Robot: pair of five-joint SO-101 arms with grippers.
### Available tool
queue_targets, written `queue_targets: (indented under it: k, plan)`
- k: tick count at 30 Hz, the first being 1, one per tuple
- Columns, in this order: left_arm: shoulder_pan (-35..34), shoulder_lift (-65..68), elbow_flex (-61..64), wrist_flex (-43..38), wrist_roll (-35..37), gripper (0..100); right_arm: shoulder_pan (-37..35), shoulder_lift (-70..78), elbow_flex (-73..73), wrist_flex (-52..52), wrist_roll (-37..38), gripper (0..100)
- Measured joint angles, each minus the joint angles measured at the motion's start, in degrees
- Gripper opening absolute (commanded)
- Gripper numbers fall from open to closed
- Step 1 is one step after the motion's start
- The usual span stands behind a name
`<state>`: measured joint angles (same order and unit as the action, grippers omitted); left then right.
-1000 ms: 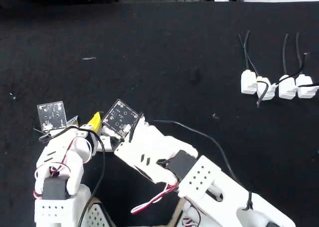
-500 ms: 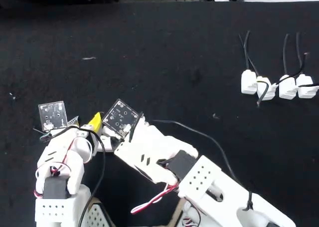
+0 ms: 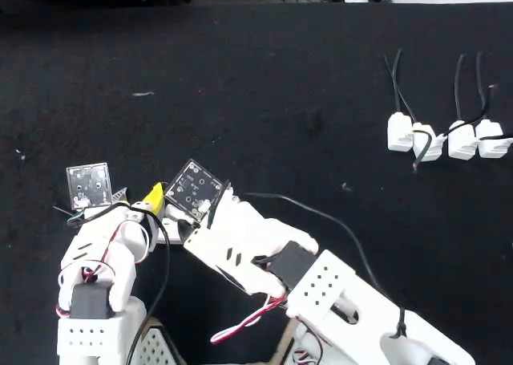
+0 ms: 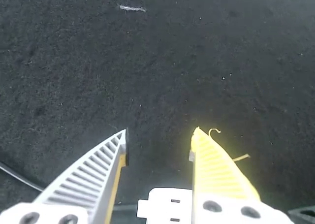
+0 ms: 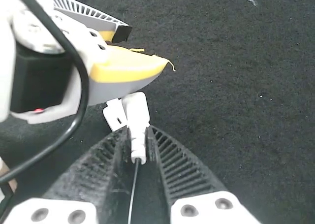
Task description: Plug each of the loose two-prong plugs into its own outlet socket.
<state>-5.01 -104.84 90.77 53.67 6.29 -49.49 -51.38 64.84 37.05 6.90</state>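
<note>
Right wrist view: the right gripper (image 5: 139, 132) is clamped on a white two-prong plug (image 5: 137, 113) with a thin black wire, just beside a small white outlet socket (image 5: 115, 116). Left wrist view: the left gripper (image 4: 160, 133) stands wide apart, holding nothing. High view: four more white plugs (image 3: 400, 132) lie close together on the black cloth table (image 3: 264, 84).

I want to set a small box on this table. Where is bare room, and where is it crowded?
Free: the wide middle of the table, bordered by the four white plugs and the two arms. Crowded: the near corner where the left gripper and the right gripper, holding a plug, meet.
</note>
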Motion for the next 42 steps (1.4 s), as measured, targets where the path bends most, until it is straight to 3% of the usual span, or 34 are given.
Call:
queue_targets:
  k: [22, 31, 37, 42]
  plan:
    - [-0.1, 0.0, 1.9, -2.0, -0.5, 22, 0.4, 0.0, 0.0, 1.1, 0.0, 1.1]
    - [-11.8, 0.6, 1.9, -2.0, -0.8, 22, 7.9, 0.0, -10.5, 17.2, 0.0, 1.1]
    - [-12.7, 0.6, 1.9, -2.0, -0.8, 22, 8.7, 8.1, -17.8, 23.3, 0.0, 1.1]
    - [-13.1, 0.6, 1.9, 0.3, -1.2, 22, 8.7, 21.5, -29.7, 35.0, 0.0, 1.1]
